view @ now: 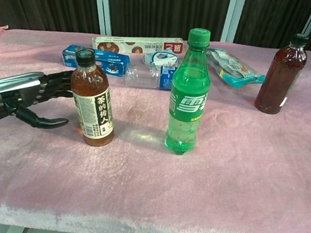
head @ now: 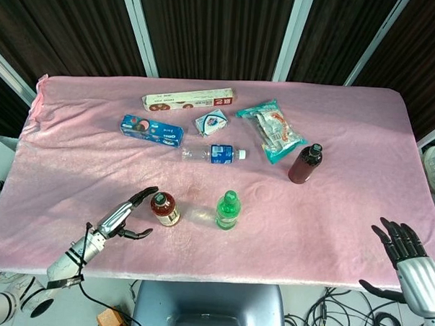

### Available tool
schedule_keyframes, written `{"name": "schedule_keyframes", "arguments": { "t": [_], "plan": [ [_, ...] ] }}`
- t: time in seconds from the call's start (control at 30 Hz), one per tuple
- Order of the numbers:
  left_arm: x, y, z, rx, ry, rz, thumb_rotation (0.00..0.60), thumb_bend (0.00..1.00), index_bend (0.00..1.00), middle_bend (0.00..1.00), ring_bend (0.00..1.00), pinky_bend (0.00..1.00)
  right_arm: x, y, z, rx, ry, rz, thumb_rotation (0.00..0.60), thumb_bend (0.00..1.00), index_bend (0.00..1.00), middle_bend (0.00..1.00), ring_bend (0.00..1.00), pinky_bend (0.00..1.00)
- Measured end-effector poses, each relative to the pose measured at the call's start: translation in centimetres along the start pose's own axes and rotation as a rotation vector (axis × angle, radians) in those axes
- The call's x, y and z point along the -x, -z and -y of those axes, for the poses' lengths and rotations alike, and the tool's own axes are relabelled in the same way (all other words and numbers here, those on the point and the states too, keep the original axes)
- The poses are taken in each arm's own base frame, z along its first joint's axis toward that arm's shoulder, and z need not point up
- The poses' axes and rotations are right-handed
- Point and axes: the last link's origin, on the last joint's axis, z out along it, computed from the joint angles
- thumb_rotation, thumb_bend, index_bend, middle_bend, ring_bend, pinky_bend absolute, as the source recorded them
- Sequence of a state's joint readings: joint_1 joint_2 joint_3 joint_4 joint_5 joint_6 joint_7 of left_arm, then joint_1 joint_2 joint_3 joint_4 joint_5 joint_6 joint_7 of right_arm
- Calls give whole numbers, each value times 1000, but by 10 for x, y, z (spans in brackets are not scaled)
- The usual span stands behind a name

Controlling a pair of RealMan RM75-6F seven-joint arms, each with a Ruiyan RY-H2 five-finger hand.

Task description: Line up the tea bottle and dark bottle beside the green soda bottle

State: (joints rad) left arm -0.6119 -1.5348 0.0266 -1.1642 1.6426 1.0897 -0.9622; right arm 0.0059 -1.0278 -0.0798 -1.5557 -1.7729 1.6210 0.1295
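The tea bottle (head: 164, 208) (view: 93, 103) stands upright near the table's front, brown with a dark cap and a pale label. The green soda bottle (head: 228, 210) (view: 188, 92) stands upright a little to its right. The dark bottle (head: 305, 164) (view: 281, 74) stands upright further back on the right, well apart from the other two. My left hand (head: 126, 215) (view: 26, 95) is open just left of the tea bottle, fingers spread toward it; whether it touches is unclear. My right hand (head: 405, 251) is open over the table's front right corner, holding nothing.
Behind the bottles lie a clear water bottle (head: 214, 153) on its side, a blue biscuit pack (head: 152, 130), a long snack box (head: 188, 100), a small white packet (head: 212, 123) and a teal snack bag (head: 271, 130). A pink cloth (head: 345, 212) covers the table.
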Motion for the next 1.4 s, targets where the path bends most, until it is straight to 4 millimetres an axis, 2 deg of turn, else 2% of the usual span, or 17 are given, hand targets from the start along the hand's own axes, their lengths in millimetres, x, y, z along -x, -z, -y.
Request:
{"name": "schedule_keyframes", "arguments": {
  "t": [0.43,0.57,0.6,0.67,0.73,0.83,0.9,1.23,1.4],
  "plan": [
    [5,-20,-7,9,85,16,600,301,0,4,1,123,-1,-1,-2,15,3,-3,600,190,0,0,0,0],
    [7,-29,-13,18,122,3,600,301,6,81,27,136,-1,-1,-2,11,1,0,600,190,0,0,0,0],
    [8,-31,-14,19,132,-5,600,300,27,119,40,141,-1,-1,-2,9,-1,-1,600,190,0,0,0,0],
    [9,-33,-15,21,138,-14,600,301,149,214,70,149,-2,0,-2,9,-3,-4,600,190,0,0,0,0],
    [10,-34,-15,18,144,-21,600,302,326,333,115,152,-2,0,-3,11,-5,-8,600,190,0,0,0,0],
    [11,-36,-14,17,144,-30,600,303,505,505,222,161,-3,1,-3,10,-7,-10,600,190,0,0,0,0],
    [11,-36,-14,16,138,-38,600,319,587,592,293,174,-3,1,-3,10,-7,-8,600,190,0,0,0,0],
    [15,-39,-22,33,166,-109,600,485,756,764,406,213,-2,0,-3,11,-4,-2,600,190,0,0,0,0],
    [20,-37,-37,90,203,-154,600,517,795,810,417,120,-2,-1,-3,11,-5,-4,600,190,0,0,0,0]
  ]
}}
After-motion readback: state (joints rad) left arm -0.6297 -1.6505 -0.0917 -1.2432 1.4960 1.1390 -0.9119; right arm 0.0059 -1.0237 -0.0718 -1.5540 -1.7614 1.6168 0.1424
